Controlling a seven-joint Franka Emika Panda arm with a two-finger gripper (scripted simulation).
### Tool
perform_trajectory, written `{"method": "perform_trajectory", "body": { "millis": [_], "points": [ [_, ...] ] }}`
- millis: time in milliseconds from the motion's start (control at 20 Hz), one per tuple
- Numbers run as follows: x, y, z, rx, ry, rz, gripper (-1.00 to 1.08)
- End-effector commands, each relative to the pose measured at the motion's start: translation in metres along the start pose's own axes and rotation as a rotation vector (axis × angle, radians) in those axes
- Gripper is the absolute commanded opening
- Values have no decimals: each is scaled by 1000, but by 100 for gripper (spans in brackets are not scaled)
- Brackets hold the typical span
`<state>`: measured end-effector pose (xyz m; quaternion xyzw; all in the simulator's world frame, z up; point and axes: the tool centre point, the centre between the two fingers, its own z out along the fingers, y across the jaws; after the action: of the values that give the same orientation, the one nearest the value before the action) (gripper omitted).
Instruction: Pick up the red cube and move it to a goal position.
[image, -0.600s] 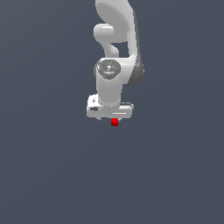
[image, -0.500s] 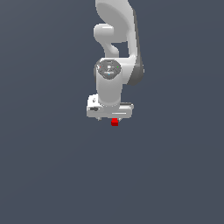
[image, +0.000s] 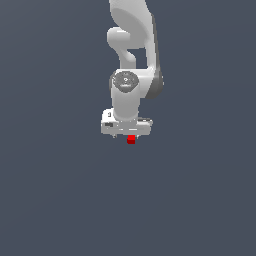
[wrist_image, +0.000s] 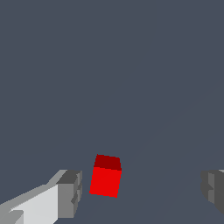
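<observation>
The red cube (image: 131, 140) peeks out just below the white hand of the arm in the exterior view, mostly in plain view. In the wrist view the red cube (wrist_image: 105, 177) lies on the grey floor between the two grey fingertips, much closer to one fingertip (wrist_image: 70, 194) than to the other (wrist_image: 213, 187). My gripper (wrist_image: 141, 191) is open, its jaws spread wide with a gap on both sides of the cube, and neither pad touches it. In the exterior view the gripper (image: 129, 136) points straight down over the cube.
A plain dark grey floor (image: 60, 190) fills both views. The white arm (image: 134, 60) rises from behind the gripper to the exterior view's top edge.
</observation>
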<state>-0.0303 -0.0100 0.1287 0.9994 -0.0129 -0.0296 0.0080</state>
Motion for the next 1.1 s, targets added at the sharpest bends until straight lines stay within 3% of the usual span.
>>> {"method": "perform_trajectory", "body": {
  "millis": [0, 650, 1050],
  "points": [
    [-5, -2, 9, 2, 4, 14, 100],
    [-42, -20, 82, 16, 43, 123, 100],
    [-52, -28, 107, 20, 55, 159, 100]
  ]
}}
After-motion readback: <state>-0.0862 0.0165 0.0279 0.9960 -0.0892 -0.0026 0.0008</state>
